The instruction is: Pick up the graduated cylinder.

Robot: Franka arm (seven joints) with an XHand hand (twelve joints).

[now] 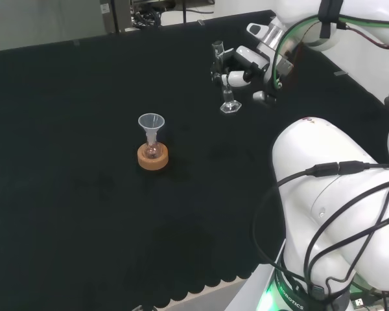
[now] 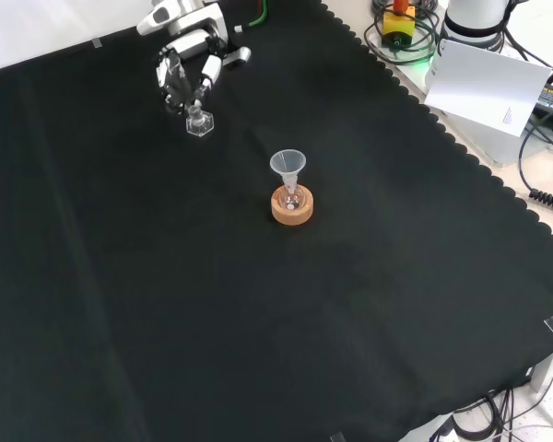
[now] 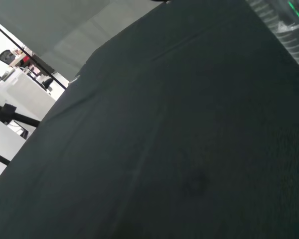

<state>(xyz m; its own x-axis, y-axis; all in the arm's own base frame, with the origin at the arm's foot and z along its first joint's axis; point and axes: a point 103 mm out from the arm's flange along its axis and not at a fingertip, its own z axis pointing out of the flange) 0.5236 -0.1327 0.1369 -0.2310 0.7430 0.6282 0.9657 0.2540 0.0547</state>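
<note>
The graduated cylinder [image 1: 228,97] is clear, with a six-sided foot, and stands a little right of centre in the head view. It leans a little, its top toward the left. The hand [image 1: 241,63] is beside its upper part, with black fingers [image 1: 218,65] curled round the tube. In the front view the hand [image 2: 190,51] comes in at the top left and the cylinder's foot [image 2: 200,125] shows just below its fingers [image 2: 208,72]. Whether the foot touches the cloth I cannot tell. A clear marked wall [image 3: 284,27] of the cylinder shows in the wrist view.
A small flask with a clear funnel [image 1: 151,123] in its neck sits on a cork ring [image 1: 153,157] mid-cloth, well left of the hand in the head view. In the front view the cork ring [image 2: 292,206] is lower and to the right. The arm's white links [image 1: 337,194] rise at the head view's right.
</note>
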